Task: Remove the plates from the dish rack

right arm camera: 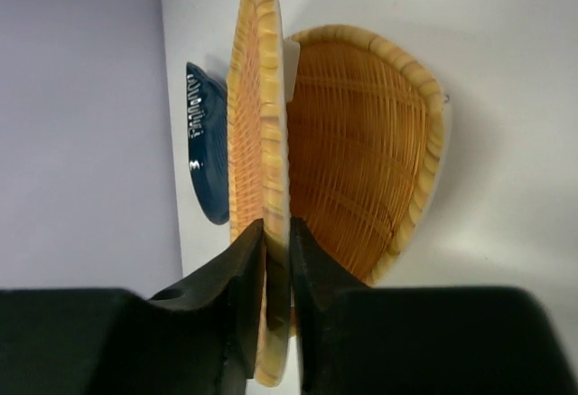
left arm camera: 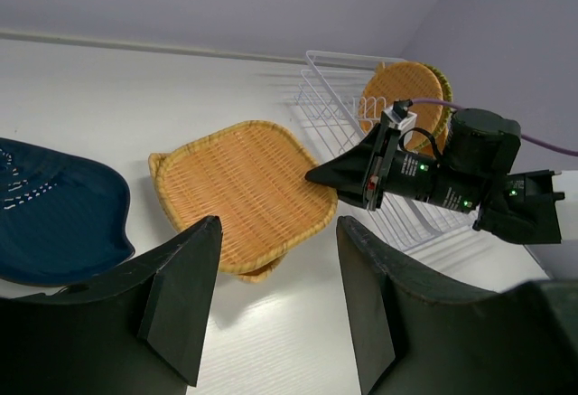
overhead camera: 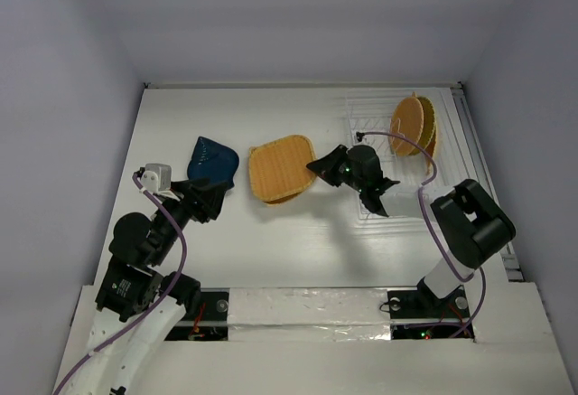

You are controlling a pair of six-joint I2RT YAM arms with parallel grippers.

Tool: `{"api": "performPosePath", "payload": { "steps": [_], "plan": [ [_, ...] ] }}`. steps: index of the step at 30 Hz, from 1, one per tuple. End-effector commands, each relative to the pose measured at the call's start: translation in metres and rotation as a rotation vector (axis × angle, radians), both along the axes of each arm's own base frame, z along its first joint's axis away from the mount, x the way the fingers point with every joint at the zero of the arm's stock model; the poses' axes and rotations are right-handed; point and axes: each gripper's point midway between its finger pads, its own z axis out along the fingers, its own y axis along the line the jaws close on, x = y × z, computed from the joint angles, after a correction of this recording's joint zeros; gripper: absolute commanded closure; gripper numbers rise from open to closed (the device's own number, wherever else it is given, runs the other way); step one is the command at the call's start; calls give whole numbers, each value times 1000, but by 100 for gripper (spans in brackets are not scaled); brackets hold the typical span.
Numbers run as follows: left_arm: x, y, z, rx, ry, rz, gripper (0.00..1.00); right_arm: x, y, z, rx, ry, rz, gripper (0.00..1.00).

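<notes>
Plates are partly unloaded. Blue plate (overhead camera: 212, 160) and one orange plate (right arm camera: 361, 142) lie on the tabletop (overhead camera: 181, 115). The right end effector (right arm camera: 275, 225) pinches the rim of a second orange plate (right arm camera: 262, 97), right over the first. The left end effector (left arm camera: 278, 223) is open and holds nothing. More plates (overhead camera: 411, 122) wait in the rack (overhead camera: 361, 115).

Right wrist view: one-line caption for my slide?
Right gripper pinches the rim of an edge-on orange woven plate; a second orange plate and a dark blue plate lie beyond.
</notes>
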Motion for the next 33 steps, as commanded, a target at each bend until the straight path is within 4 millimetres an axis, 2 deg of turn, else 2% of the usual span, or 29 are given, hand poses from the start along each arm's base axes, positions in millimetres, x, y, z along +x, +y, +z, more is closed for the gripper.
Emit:
{"api": "performPosePath", "payload": {
  "steps": [1, 5, 7, 9, 12, 13, 17, 18, 19, 22, 23, 25, 26, 27, 30, 33],
  "plan": [
    [2, -2, 7, -18, -34, -7, 49, 9, 8, 42, 99, -112, -1, 75],
    [1, -2, 8, -20, -39, -7, 49, 7, 4, 32, 63, -93, -10, 58],
    [1, -1, 9, -22, -39, -7, 49, 6, 2, 27, 34, -88, -6, 45],
    [0, -2, 9, -23, -41, -8, 49, 6, 0, 24, -3, -85, -6, 37],
    [0, -2, 9, -23, -42, -10, 49, 6, -5, 18, -81, -76, -22, 27],
    [0, -2, 9, -23, -42, -10, 49, 6, -6, 19, -97, -75, -19, 20],
    [-1, -1, 11, -24, -47, -10, 49, 10, -9, 22, -182, -91, -48, 9],
    [-1, -1, 10, -24, -45, -10, 49, 9, -10, 17, -226, -83, -52, 5],
    [-1, -1, 10, -24, -47, -10, 49, 9, -6, 22, -237, -92, -47, 2],
    [-1, -2, 11, -24, -48, -11, 49, 10, -9, 17, -327, -87, -69, 0],
    [-1, -2, 10, -25, -46, -11, 49, 14, -7, 24, -345, -104, -88, 0],
    [-1, -2, 11, -24, -49, -13, 49, 13, -9, 26, -397, -108, -92, 0],
    [-1, -2, 11, -23, -51, -14, 49, 20, -9, 37, -406, -123, -112, 0],
    [-1, -2, 11, -23, -49, -13, 49, 19, -14, 34, -451, -114, -136, 0],
    [-2, -1, 12, -26, -53, -13, 49, 24, -17, 45, -509, -129, -161, 0],
    [-3, -1, 13, -28, -57, -11, 49, 27, -16, 35, -567, -106, -141, 0]
  ]
}}
